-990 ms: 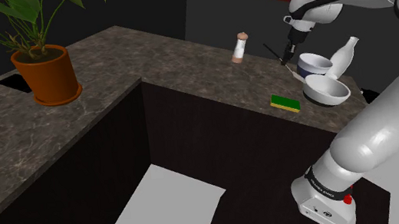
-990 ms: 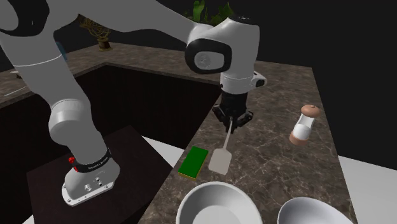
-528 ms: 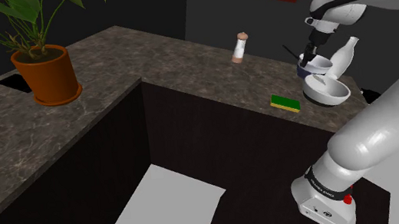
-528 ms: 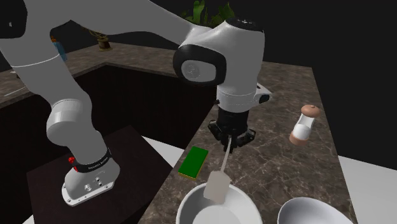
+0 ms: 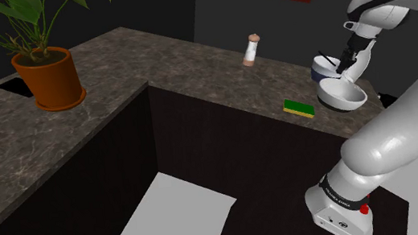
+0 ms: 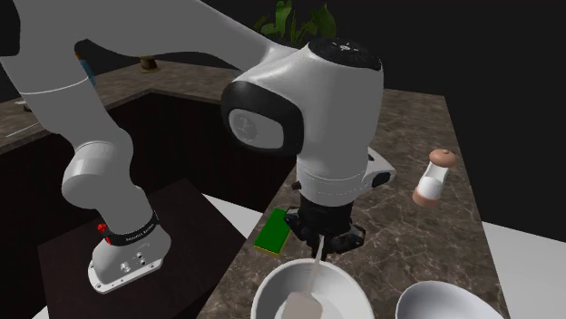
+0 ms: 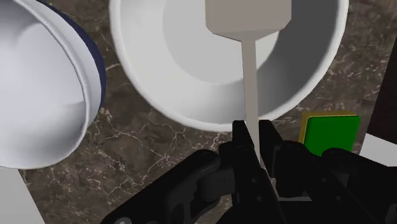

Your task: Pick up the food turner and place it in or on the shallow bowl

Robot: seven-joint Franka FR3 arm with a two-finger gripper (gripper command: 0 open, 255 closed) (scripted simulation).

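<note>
The black tool (image 7: 253,135) is clamped on the thin, pale handle of a food turner (image 7: 248,57). Its flat, squarish grey blade hangs over the smooth inside of a round white shallow bowl (image 7: 137,44), which sits on a dark, veined stone bench (image 7: 95,165). A second ago the blade hung over the bench beside the green sponge (image 7: 327,130); it has since moved across to the bowl.

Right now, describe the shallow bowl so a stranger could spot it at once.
Find the stone counter, then its green sponge. The bowl beside the sponge is white all over; the neighbouring bowl is dark blue outside.
</note>
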